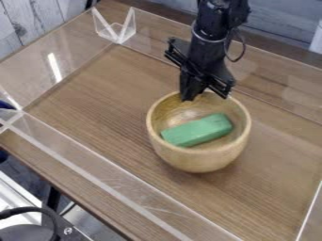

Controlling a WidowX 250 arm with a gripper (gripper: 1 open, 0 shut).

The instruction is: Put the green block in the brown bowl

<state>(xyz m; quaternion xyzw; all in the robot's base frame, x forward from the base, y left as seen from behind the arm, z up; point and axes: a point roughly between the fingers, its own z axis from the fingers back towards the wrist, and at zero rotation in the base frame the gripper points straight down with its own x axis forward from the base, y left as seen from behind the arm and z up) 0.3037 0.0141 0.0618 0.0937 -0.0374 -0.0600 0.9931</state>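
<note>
Just below and in front of my gripper [193, 94], whose jaws are closed on the back rim of the brown bowl [170, 152], the green block [198, 131] lies inside, its long axis slanting up-right.

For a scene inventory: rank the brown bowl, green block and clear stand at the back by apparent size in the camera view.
1. brown bowl
2. green block
3. clear stand, though it sits farther away, so this place is unsure.
</note>
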